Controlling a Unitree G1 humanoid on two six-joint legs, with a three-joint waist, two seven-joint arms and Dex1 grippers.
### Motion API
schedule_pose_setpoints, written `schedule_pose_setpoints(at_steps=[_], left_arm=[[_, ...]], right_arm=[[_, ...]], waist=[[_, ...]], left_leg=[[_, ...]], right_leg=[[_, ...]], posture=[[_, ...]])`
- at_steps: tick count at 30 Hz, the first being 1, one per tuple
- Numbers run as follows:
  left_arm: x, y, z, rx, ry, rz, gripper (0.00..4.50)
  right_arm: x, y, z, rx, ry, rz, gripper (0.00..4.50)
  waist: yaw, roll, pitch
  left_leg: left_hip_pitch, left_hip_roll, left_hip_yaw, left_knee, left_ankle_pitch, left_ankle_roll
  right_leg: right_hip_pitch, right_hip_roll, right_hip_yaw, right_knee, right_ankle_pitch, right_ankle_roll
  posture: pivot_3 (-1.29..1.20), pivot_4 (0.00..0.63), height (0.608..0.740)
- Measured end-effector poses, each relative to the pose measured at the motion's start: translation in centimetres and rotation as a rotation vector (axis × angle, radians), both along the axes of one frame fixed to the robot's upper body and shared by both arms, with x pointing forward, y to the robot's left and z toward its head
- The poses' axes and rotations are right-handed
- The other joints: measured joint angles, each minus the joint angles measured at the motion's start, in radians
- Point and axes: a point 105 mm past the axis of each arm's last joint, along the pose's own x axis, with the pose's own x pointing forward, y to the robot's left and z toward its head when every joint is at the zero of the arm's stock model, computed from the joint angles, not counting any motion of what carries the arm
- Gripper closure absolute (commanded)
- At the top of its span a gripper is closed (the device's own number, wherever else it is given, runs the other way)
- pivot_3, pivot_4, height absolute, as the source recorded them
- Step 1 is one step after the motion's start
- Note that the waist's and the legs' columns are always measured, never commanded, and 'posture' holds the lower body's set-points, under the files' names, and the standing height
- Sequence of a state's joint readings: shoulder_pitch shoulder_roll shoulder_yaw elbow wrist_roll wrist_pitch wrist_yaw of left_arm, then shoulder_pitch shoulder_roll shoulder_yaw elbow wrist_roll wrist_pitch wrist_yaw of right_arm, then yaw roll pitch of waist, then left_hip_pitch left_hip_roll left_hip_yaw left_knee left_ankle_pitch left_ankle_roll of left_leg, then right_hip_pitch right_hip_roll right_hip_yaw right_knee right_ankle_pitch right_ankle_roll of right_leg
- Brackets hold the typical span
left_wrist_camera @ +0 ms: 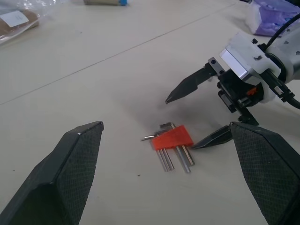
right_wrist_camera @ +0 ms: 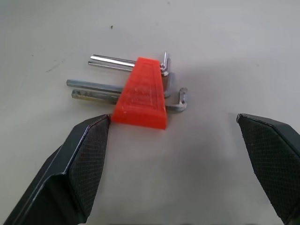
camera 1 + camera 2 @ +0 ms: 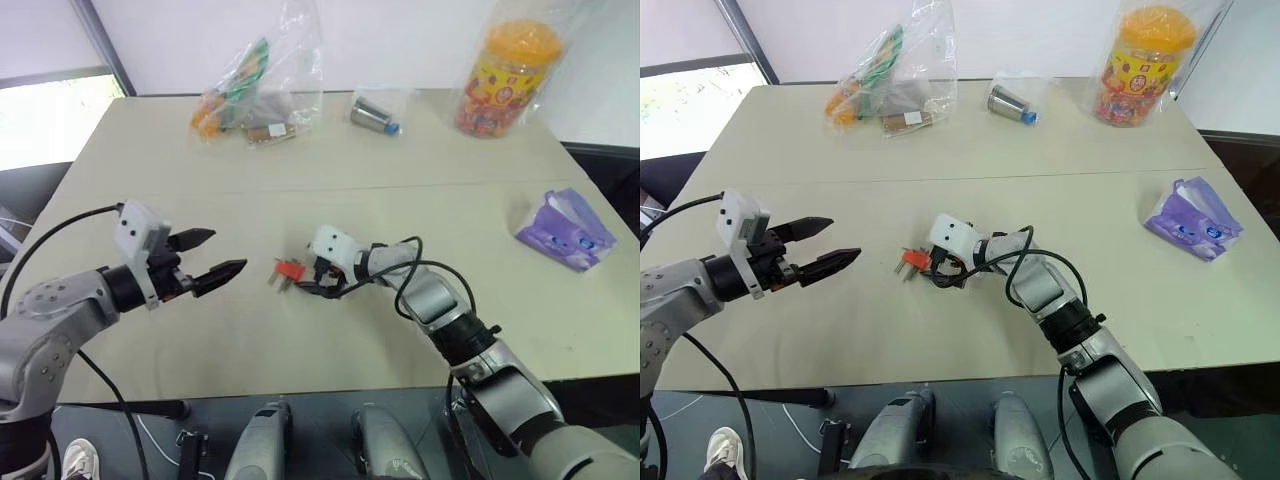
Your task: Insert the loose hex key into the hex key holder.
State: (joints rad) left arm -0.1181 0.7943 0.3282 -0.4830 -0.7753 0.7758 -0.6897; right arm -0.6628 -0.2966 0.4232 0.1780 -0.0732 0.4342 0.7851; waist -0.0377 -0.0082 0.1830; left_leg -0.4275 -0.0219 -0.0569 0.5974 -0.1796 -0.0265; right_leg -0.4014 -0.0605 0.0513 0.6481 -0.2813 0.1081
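Head view: the hex key holder lies on the beige table. My right gripper hangs released just beside it; my left gripper hovers well apart, spread wide.

Right wrist view: keys pass through the holder; I cannot tell which is the loose hex key.

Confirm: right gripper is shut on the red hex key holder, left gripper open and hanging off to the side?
Not quite. The right gripper is open, its jaws standing apart beside the hex key holder, as the right wrist view shows. The left gripper is open and off to the side.
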Motion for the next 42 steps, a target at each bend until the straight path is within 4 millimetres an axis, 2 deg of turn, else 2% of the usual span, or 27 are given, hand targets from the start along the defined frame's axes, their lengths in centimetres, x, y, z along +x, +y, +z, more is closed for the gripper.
schedule_pose_setpoints(at_steps=[3,7,8,9,19,22,24,27,29,30,35,39,42], left_arm=[[0.1,-0.1,0.2,0.001,-0.007,-0.002,0.0],[0.1,-0.1,0.2,0.002,-0.007,-0.003,0.0],[0.1,-0.1,0.2,0.002,-0.007,-0.003,0.0],[0.1,-0.1,0.2,0.002,-0.008,-0.003,0.0],[0.1,0.0,0.2,0.003,-0.011,0.005,0.0],[0.2,0.0,0.3,0.004,-0.013,0.009,0.0],[0.3,-0.2,0.4,0.003,-0.016,0.005,0.0],[1.3,-1.7,1.5,-0.026,-0.052,-0.052,0.0],[2.0,-2.4,2.8,-0.058,-0.083,-0.086,0.0],[2.4,-2.7,3.5,-0.076,-0.097,-0.102,0.0],[3.8,-4.0,7.3,-0.146,-0.159,-0.194,0.0],[4.4,-5.0,10.7,-0.215,-0.212,-0.279,0.0],[4.6,-5.5,11.5,-0.253,-0.21,-0.323,0.0]], right_arm=[[-0.3,-0.1,-0.2,0.008,0.012,-0.004,0.9],[-0.8,0.5,-0.7,0.018,0.035,0.008,2.88],[-0.8,0.7,-0.7,0.022,0.038,0.01,3.31],[-0.8,0.8,-0.7,0.025,0.039,0.008,3.45],[-0.9,1.2,-0.7,0.028,0.029,0.012,3.45],[-0.3,0.9,-0.1,-0.011,-0.127,0.034,3.45],[0.7,0.1,1.4,-0.052,-0.282,0.041,3.45],[2.0,-1.5,6.7,-0.146,-0.658,0.099,3.45],[1.8,-1.6,10.0,-0.17,-0.868,0.166,3.45],[1.5,-1.5,10.9,-0.175,-0.94,0.203,3.45],[0.6,-1.8,13.3,-0.221,-1.152,0.353,3.45],[-0.2,-2.1,16.9,-0.217,-1.32,0.444,3.45],[-0.5,-2.5,19.0,-0.21,-1.409,0.467,3.45]], waist=[[0.0,0.0,0.0],[-0.002,0.0,0.0],[-0.003,0.0,0.0],[-0.003,0.0,0.0],[-0.006,-0.001,0.0],[-0.005,-0.001,0.0],[-0.002,-0.001,0.0],[0.009,-0.004,0.003],[0.011,-0.006,0.003],[0.012,-0.006,0.003],[0.014,-0.007,0.006],[0.014,-0.009,0.009],[0.013,-0.009,0.009]], left_leg=[[0.0,0.0,0.0,0.0,0.0,0.0],[0.001,0.0,0.0,0.0,0.0,0.0],[0.002,0.0,0.0,0.0,0.0,0.0],[0.002,0.0,0.0,0.0,0.0,0.0],[0.003,0.001,0.0,0.0,0.0,0.0],[0.002,0.0,0.0,0.0,0.0,0.0],[0.001,-0.001,0.0,0.0,0.0,0.0],[0.001,-0.002,0.0,0.0,0.001,-0.002],[0.001,-0.001,0.0,0.0,0.001,-0.002],[0.001,-0.001,0.0,0.0,0.001,-0.002],[0.001,-0.001,0.0,0.0,0.001,-0.002],[0.001,0.0,0.0,0.0,0.002,-0.002],[0.001,0.0,0.0,0.0,0.002,-0.002]], right_leg=[[0.0,0.0,0.0,0.0,0.0,0.0],[0.001,0.0,0.0,0.0,0.0,-0.001],[0.002,0.0,0.0,0.0,-0.001,-0.001],[0.002,0.0,0.0,0.0,-0.001,-0.001],[0.002,0.0,0.0,0.0,-0.001,-0.001],[0.001,0.0,0.0,0.0,-0.001,-0.001],[0.001,0.0,0.0,0.0,0.0,-0.001],[0.001,0.0,0.0,0.0,0.0,0.0],[0.001,0.0,-0.001,0.0,0.001,0.001],[0.001,0.001,-0.001,0.0,0.001,0.002],[0.001,0.002,-0.001,0.0,0.001,0.002],[0.001,0.002,-0.001,0.0,0.001,0.002],[0.001,0.002,-0.001,0.0,0.001,0.002]], posture=[[0.0,0.15,0.74],[0.0,0.15,0.74],[0.0,0.15,0.74],[0.0,0.15,0.74],[0.0,0.15,0.74],[0.0,0.15,0.74],[0.0,0.15,0.74],[0.0,0.15,0.74],[0.0,0.15,0.74],[0.0,0.15,0.74],[0.0,0.15,0.74],[0.0,0.15,0.74],[0.0,0.15,0.74]])
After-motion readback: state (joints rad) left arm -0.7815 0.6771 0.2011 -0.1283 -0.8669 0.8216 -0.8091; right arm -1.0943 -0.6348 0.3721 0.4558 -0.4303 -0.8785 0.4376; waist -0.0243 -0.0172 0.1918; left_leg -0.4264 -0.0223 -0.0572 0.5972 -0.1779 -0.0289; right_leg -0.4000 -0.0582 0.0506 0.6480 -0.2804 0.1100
